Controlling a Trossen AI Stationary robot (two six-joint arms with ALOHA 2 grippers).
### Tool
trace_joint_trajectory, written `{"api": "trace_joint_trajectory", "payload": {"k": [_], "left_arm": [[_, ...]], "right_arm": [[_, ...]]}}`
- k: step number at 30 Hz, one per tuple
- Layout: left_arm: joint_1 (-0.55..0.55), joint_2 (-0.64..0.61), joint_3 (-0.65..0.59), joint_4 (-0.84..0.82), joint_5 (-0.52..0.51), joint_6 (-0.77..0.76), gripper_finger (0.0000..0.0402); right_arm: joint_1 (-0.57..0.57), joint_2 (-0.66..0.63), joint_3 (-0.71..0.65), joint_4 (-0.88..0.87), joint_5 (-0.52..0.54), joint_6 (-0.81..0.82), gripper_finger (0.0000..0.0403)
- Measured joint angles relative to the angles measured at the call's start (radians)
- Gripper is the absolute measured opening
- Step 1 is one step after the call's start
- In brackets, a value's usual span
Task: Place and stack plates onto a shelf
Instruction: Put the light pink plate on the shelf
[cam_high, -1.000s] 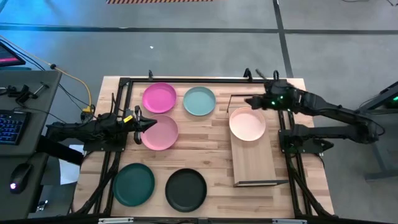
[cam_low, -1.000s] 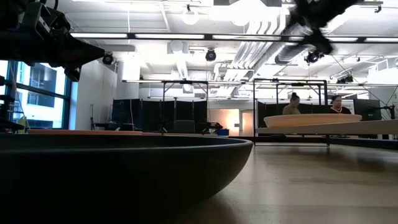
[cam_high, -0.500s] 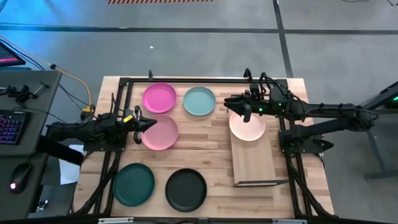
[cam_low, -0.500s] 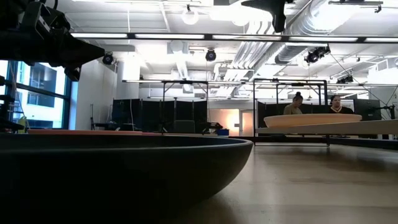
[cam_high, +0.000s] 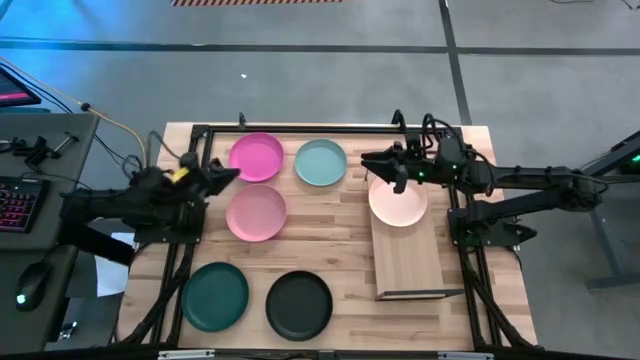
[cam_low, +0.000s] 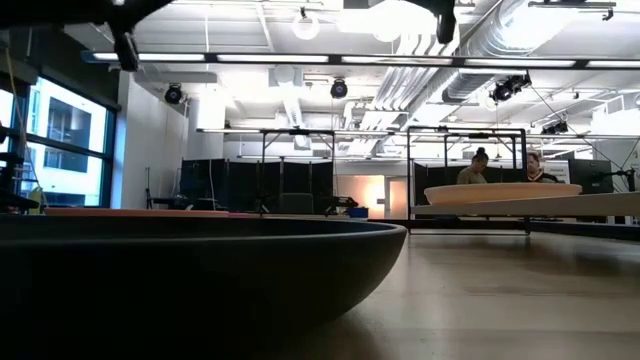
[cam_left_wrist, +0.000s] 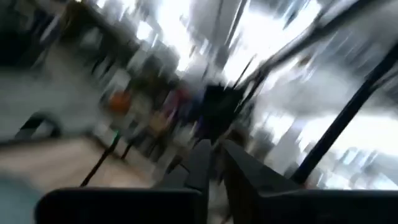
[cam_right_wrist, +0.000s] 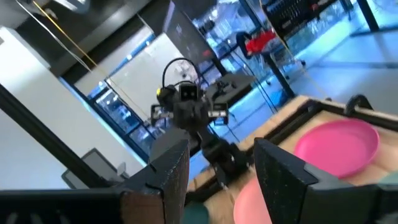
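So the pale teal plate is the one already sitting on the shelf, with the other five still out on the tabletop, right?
Not quite. The plate on the shelf is the cream-peach plate, as the high view shows. The pale teal plate is still on the tabletop, beside the magenta plate. The rest holds: five plates remain off the shelf.

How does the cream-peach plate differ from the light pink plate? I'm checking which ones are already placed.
The cream-peach plate lies on the shelf, at its far end; the light pink plate lies on the bare tabletop. The right gripper hangs at the cream-peach plate's far edge, while the left gripper is beside the light pink plate, not touching. Both are round, rimmed, equal in size and empty.
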Motion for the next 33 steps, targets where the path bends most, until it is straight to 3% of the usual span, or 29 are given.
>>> {"api": "trace_joint_trajectory", "payload": {"k": [8, 11, 15, 20, 24, 33], "left_arm": [[0.000, 0.291, 0.441, -0.726, 0.047, -0.026, 0.0140], [0.000, 0.388, 0.497, -0.977, 0.114, -0.149, 0.0171], [-0.001, 0.475, 0.475, -1.177, 0.326, -0.317, 0.0193], [-0.040, 0.534, 0.391, -1.303, 0.367, -0.521, 0.0193], [-0.096, 0.544, 0.312, -1.303, 0.289, -0.705, 0.0189], [-0.217, 0.619, 0.294, -1.266, 0.072, -1.040, 0.0188]], "right_arm": [[-0.007, 0.000, 0.000, 0.001, 0.001, -0.001, 0.0160], [-0.007, 0.000, 0.000, 0.000, 0.001, -0.001, 0.0160], [-0.007, 0.000, 0.000, -0.001, 0.002, -0.002, 0.0160], [-0.007, 0.000, 0.000, -0.007, 0.005, -0.002, 0.0160], [-0.007, 0.000, 0.000, -0.019, 0.004, -0.002, 0.0160], [-0.007, 0.000, 0.000, -0.036, 0.003, -0.002, 0.0160]]}}
